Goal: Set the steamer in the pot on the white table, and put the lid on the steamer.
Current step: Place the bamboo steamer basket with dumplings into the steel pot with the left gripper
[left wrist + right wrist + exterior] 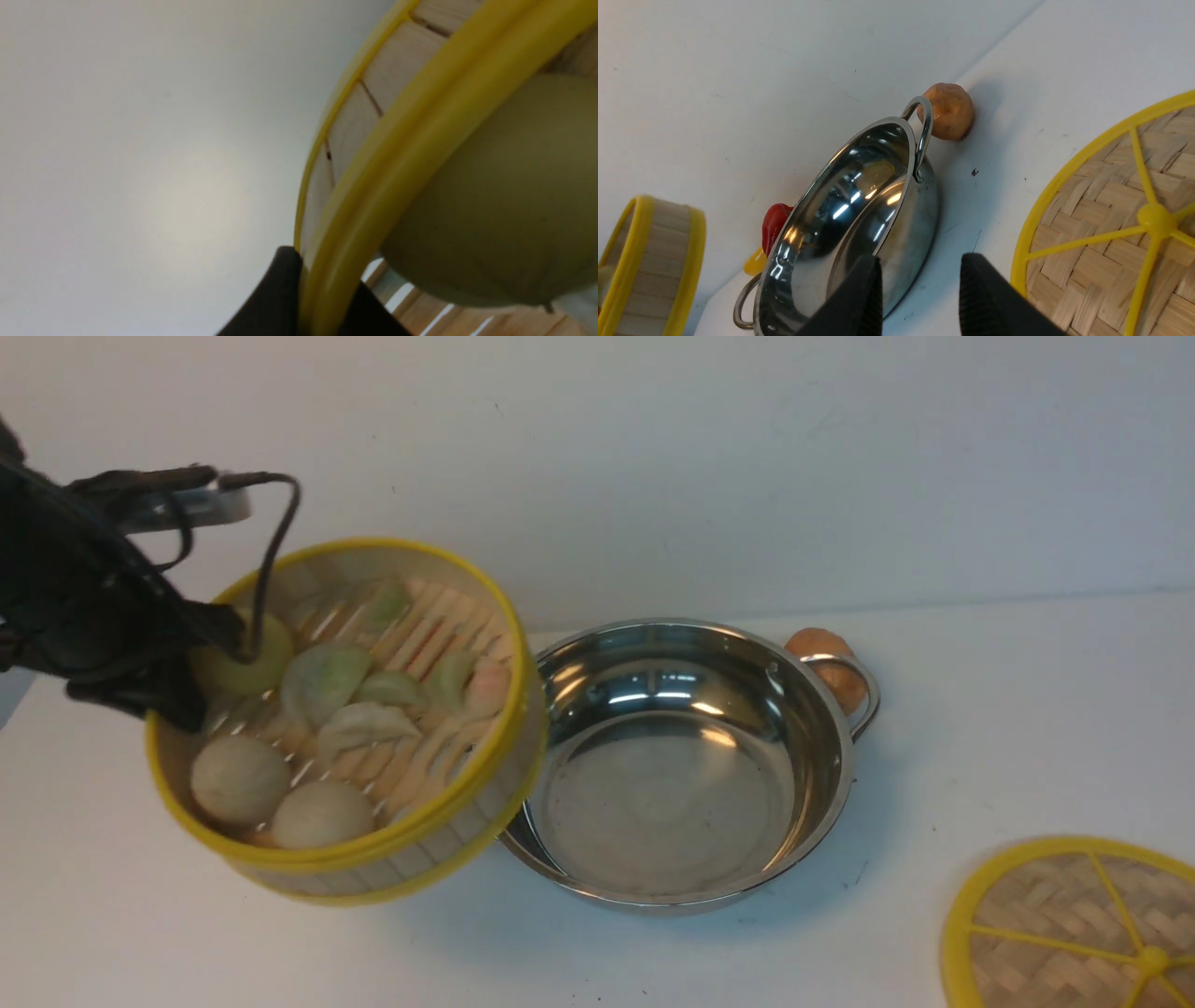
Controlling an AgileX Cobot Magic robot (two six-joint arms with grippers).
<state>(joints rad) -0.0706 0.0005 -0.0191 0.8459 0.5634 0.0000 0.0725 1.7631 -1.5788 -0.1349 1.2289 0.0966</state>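
Left pincer (177, 695) is clamped on the near-left rim of the steamer (439, 826), one finger inside and one outside the wall. That carries the basket by its edge, so it hangs tilted. The steamer is in the air, left of the pot (672, 803), and its right side overlaps the pot's left rim in the front view; it is not in the pot yet. Dumplings and buns (322, 812) sit on the slats. The pot stands empty on the white table (980, 709), ready to take it. The lid (1055, 915) lies flat on the table, right of the pot and well apart from it, likely waiting for the second step. Right pincer (920, 298) is open and empty, well above the table in front of the pot. A brown ball (822, 649) sits behind the pot handle. No brand, label or readable writing anywhere.
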